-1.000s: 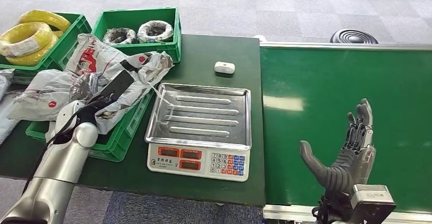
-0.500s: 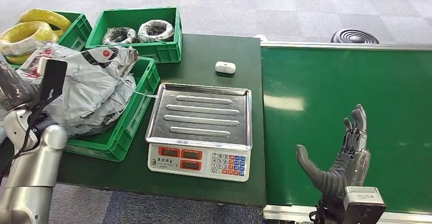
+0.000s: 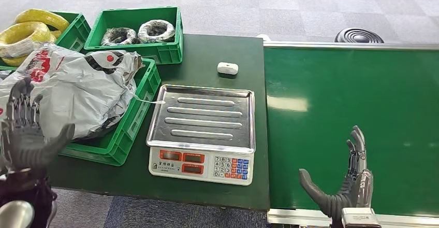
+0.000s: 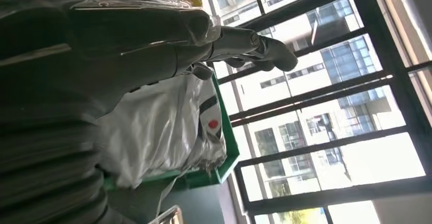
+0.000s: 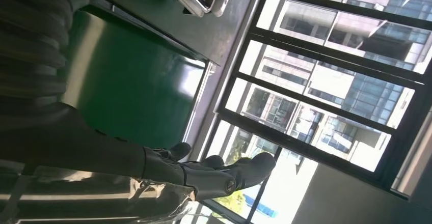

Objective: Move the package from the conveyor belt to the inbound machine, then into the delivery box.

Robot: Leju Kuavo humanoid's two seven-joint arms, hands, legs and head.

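Spilling is the likely trouble: the crinkled grey plastic package (image 3: 83, 90) lies heaped above the rim of the green ribbed box (image 3: 135, 115), beside the left hand (image 3: 28, 137), which holds nothing with fingers spread. The ridged steel scale (image 3: 204, 129) sits bare; over the smooth green belt (image 3: 352, 88) the right hand (image 3: 341, 184) is likewise spread wide.

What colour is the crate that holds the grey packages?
Green. The crate shows best in the head view, with the grey packages lying in it.
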